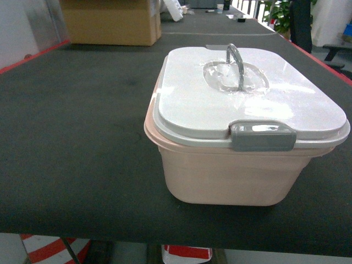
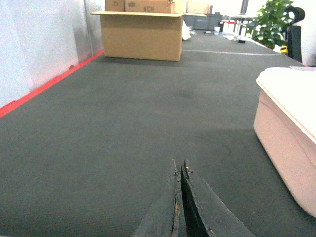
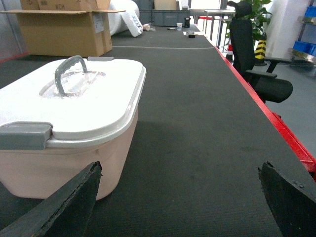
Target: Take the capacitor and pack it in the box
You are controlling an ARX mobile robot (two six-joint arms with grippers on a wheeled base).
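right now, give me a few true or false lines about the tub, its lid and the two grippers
1. The white lid sits on the pale pink rounded plastic tub. True.
2. The lid's grey handle lies folded flat. False: it stands upright.
3. The left gripper has its fingers spread wide. False: they are together, holding nothing.
4. The right gripper is open. True.
5. The brown cardboard carton stands behind the tub, apart from it. True.
6. A capacitor lies on the lid. False: none shows there.

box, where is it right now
The box sits lid-on at the table's near edge, right of centre in the head view, with the cardboard carton far behind to its left.
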